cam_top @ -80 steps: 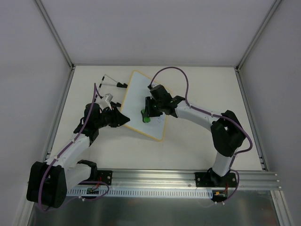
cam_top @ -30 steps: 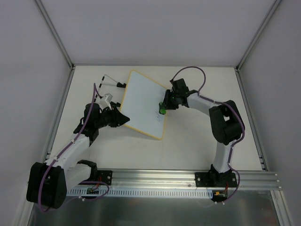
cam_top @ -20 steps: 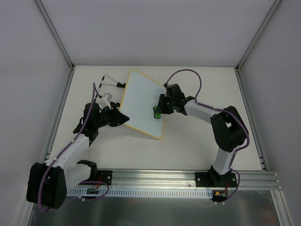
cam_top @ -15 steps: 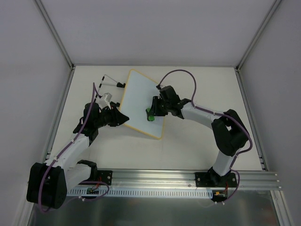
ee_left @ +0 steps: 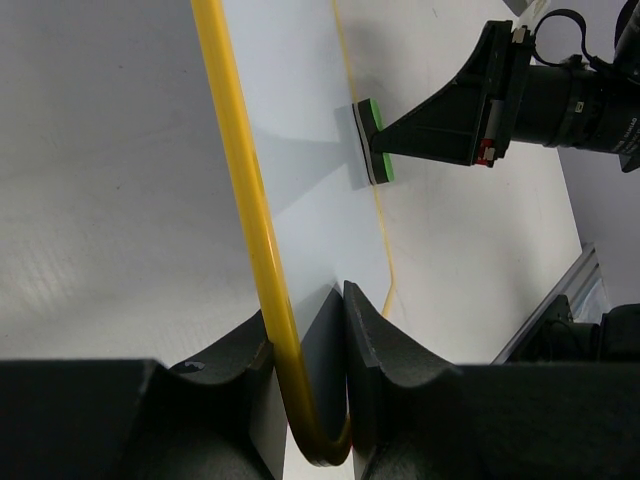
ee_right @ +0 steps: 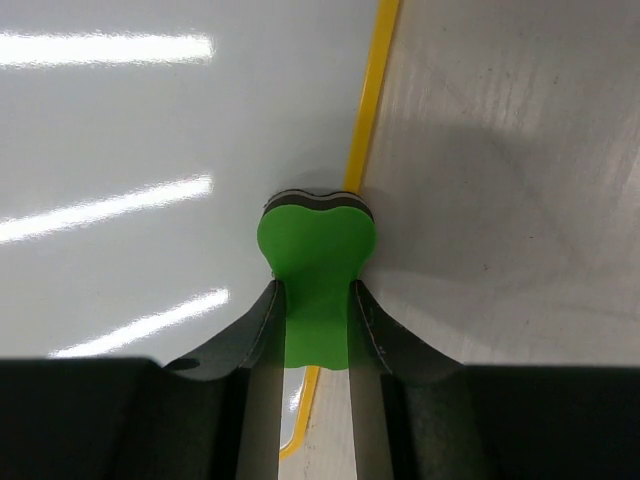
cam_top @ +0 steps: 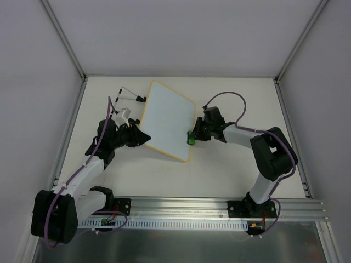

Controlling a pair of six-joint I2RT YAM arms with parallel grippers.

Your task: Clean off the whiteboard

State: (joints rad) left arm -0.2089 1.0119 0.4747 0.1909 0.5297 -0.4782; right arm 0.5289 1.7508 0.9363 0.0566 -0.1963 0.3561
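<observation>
Since half a second ago our right gripper (cam_top: pixel 195 135) has carried the green eraser (cam_top: pixel 191 140) off the middle of the whiteboard (cam_top: pixel 167 118) and out to its rim at about 4 o'clock. The whiteboard itself has not shifted. It is held tilted over the table (cam_top: pixel 236 98) just off centre toward 10 o'clock, with its long side running from just past 12 to just past 6.

Our right fingers are closed tight on the eraser's narrow waist, so its felt face stands clear of them and meets the surface first. In the right wrist view the felt straddles the yellow rim, half on white and half over the table, which we read as the end of a stroke.

Our left gripper (ee_left: pixel 312 330) is clamped on the board's corner at 8 o'clock, one finger above and one below. We judge this hold keeps the board from sliding under the eraser's push.

No writing shows on the visible white, so little seems left to wipe.
</observation>
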